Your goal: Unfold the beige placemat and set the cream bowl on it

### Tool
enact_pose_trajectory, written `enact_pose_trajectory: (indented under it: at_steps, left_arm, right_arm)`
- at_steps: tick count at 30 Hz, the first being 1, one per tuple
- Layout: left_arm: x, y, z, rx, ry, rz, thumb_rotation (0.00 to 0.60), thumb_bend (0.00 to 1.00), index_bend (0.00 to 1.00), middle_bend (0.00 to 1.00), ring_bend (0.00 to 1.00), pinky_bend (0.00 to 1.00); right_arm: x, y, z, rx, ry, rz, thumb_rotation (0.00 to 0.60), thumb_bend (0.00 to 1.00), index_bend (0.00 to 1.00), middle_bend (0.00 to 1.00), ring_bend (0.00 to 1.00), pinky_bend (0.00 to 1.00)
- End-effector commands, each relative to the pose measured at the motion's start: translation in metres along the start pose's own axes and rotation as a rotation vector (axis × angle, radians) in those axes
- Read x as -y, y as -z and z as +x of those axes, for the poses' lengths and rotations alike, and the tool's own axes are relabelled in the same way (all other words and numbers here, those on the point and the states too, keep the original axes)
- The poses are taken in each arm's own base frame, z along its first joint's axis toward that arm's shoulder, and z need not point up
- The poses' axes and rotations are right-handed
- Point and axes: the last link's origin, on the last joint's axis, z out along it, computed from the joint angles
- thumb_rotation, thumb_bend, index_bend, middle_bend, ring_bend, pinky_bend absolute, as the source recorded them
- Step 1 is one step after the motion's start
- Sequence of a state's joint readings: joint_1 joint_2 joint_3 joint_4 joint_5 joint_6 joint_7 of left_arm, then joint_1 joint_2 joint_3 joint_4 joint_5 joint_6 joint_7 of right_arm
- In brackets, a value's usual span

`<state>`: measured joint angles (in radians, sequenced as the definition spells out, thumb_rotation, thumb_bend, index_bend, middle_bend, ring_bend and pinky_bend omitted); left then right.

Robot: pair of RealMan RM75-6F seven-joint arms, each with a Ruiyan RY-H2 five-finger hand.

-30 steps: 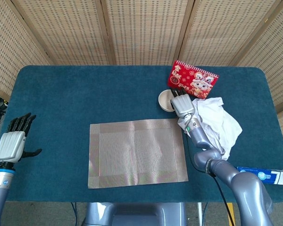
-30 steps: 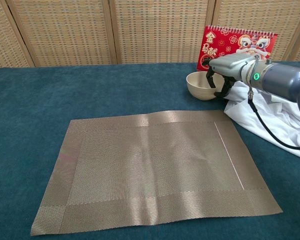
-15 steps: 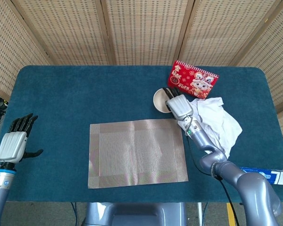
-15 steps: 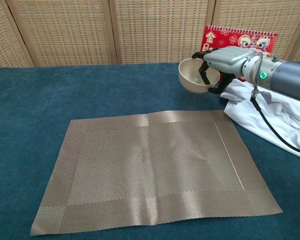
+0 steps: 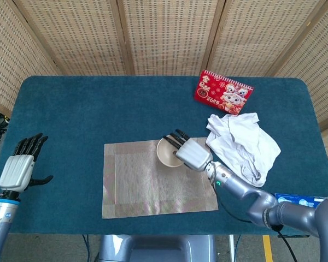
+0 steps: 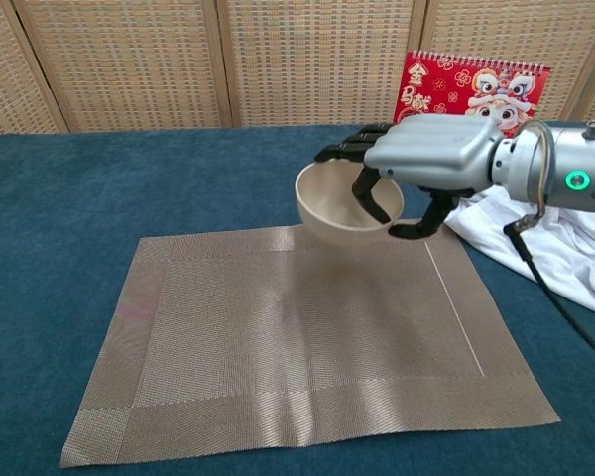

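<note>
The beige placemat (image 5: 158, 177) (image 6: 297, 337) lies unfolded and flat on the blue table near its front edge. My right hand (image 5: 190, 153) (image 6: 421, 159) grips the cream bowl (image 5: 167, 152) (image 6: 337, 203) by its rim, with fingers hooked inside it and the thumb under its outer wall. The bowl hangs in the air above the mat's far edge, tilted a little. My left hand (image 5: 19, 168) is at the table's left edge, fingers spread and holding nothing; the chest view does not show it.
A crumpled white cloth (image 5: 243, 144) (image 6: 555, 248) lies to the right of the mat. A red calendar card (image 5: 223, 93) (image 6: 473, 84) stands at the back right. A blue and white packet (image 5: 306, 201) lies at the front right corner. Wicker screens close off the back.
My right hand has lifted the cream bowl from beside the red card and carried it leftward and toward the front, over the mat's far edge. The left hand has barely moved.
</note>
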<state>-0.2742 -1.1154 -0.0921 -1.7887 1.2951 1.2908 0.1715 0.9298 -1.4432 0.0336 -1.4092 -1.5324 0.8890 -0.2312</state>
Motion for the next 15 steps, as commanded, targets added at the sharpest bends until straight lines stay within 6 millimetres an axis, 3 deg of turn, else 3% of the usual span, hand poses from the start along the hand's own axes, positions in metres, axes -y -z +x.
enact_pose_trajectory:
  at_steps: [1,9,15]
  left_arm:
    - [-0.001,0.001,0.0,0.002,0.003,-0.003,0.6,0.0,0.0,0.0,0.0,0.0]
    - [-0.001,0.004,0.002,-0.006,0.018,-0.006,0.6,0.0,0.0,0.0,0.0,0.0]
    - [0.003,0.002,0.004,-0.006,0.021,0.001,0.6,0.0,0.0,0.0,0.0,0.0]
  right_arm:
    - [0.027,0.012,0.003,0.054,0.081,0.094,0.6,0.59,0.72,0.0,0.0,0.0]
    - [0.049,-0.001,0.003,0.063,0.121,0.127,0.6,0.6,0.72,0.0,0.0,0.0]
    - [0.062,-0.025,0.0,0.096,0.143,0.127,0.6,0.6,0.72,0.0,0.0,0.0]
